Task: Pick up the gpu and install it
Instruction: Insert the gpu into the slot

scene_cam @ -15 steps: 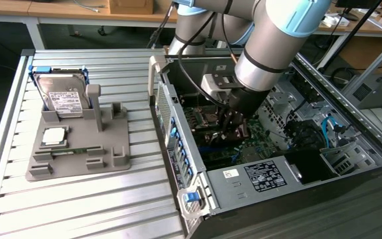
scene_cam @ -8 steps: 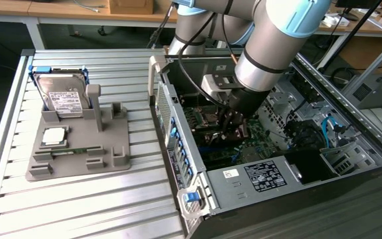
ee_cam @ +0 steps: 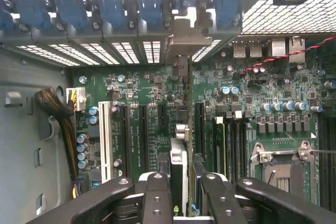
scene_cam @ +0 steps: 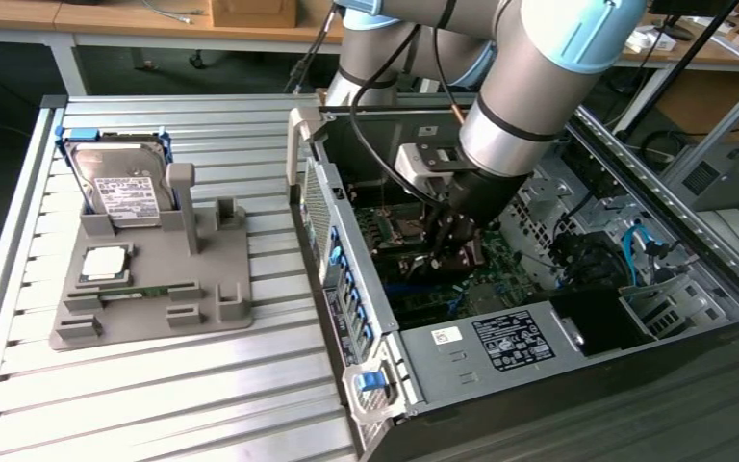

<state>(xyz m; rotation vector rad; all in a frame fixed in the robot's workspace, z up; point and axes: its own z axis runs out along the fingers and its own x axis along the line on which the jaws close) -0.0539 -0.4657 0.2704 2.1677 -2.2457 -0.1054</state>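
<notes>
Green circuit board [ee_cam: 152, 103] lay beneath our gripper [ee_cam: 181, 192], whose black fingers [ee_cam: 156, 198] were closed on the gpu [ee_cam: 179, 129], held edge-on and upright above the long black slots [ee_cam: 142, 129] of the board. We saw its silver bracket [ee_cam: 184, 38] up against the slotted back wall [ee_cam: 105, 51] of the computer case [scene_cam: 498, 366]. On the metal table [scene_cam: 151, 404], a grey tray [scene_cam: 165, 289] carried a hard drive [scene_cam: 119, 188] and a square chip [scene_cam: 104, 262]
</notes>
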